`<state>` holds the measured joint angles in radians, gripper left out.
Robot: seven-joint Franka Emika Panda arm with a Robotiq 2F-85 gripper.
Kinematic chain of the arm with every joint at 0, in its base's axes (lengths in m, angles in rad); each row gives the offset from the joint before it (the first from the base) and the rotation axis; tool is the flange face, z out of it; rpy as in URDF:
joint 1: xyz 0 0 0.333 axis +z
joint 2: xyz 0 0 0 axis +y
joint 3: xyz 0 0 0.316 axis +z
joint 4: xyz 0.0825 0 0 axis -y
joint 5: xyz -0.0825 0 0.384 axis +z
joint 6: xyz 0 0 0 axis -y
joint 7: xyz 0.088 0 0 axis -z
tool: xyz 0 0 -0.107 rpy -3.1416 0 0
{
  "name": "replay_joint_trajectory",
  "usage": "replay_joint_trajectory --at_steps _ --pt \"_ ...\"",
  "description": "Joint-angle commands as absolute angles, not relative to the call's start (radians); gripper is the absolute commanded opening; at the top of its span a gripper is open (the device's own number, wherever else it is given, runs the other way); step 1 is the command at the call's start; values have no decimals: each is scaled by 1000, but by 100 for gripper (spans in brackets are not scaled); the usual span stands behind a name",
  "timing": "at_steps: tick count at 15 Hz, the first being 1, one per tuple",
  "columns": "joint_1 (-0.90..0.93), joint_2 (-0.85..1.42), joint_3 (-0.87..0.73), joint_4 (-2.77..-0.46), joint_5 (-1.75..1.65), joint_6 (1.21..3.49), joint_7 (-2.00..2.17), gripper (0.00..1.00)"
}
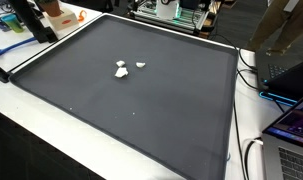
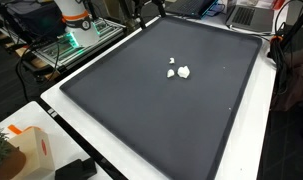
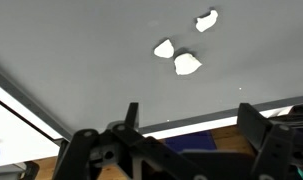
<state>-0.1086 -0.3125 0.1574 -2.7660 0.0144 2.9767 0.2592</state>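
In the wrist view, the jaws are seen nearest, at the lower edge of the picture. They are spread wide, and nothing is held or touched between them. They are poised high over the white bench (image 3: 11, 100), inside the rim of the mat.

A dark grey rectangular mat with a thin black rim (image 3: 71, 40) is laid flat on the bench. In both exterior views the mat (image 1: 141, 110) (image 2: 141, 110) is shown covering most of the bench (image 1: 31, 112) (image 2: 91, 150), with a white margin left along its sides.

Farther in, near the middle of the mat and well apart from every edge and corner, three small white crumpled lumps (image 3: 187, 65) are found. They are the things nearest to the jaws, yet well apart from them. Two of the lumps lie just beside one another; whether they touch cannot be told. The third lies a little beyond them, apart. The same cluster is seen in both exterior views (image 1: 121, 70) (image 2: 184, 72).

Beside the bench, off the mat, a pale carton (image 2: 29, 150) with a red mark is seen in an exterior view.
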Motion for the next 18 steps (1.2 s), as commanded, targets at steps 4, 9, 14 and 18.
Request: replay_joint_trajectory --at_steps 4,9,14,18 --pt "-486 -152 438 -2763 -210 3238 456 100" --pt "-661 -124 592 -2755 -239 3247 435 100" --pt "-601 19 609 -2760 -240 3198 384 100" --pt "-599 -9 604 -2751 -222 3220 400 100"
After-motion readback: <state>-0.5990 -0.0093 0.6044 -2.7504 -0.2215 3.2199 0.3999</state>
